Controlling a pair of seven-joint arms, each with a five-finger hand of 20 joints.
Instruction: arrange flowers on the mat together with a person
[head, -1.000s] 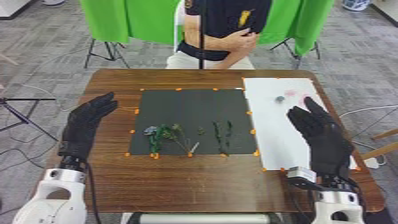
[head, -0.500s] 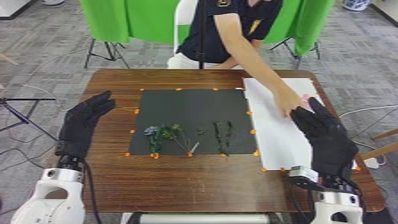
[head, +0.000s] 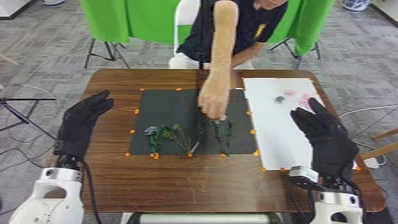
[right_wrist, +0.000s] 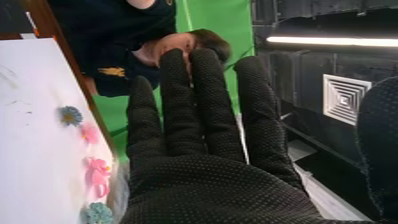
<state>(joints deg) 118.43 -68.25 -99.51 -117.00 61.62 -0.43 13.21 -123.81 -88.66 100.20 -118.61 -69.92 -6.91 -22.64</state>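
Over the bench (head: 178, 192), the left robot hand (head: 82, 120) and the right robot hand (head: 325, 137) are open, fingers straight, holding nothing. On the mat (head: 169, 107) lie stems (head: 228, 138) and a blue flower (head: 150, 130). The person's hand (head: 213, 100) seems now to place a bloom there. Next, probably, a pink flower (right_wrist: 98, 171) must be picked from the paper (head: 280, 150).

I'm seeing soft, even light reaching the near corners of the worktop (head: 133, 187); by the wrist view, a strip light (right_wrist: 333, 41) is glaring against a dark ceiling (right_wrist: 311, 15).
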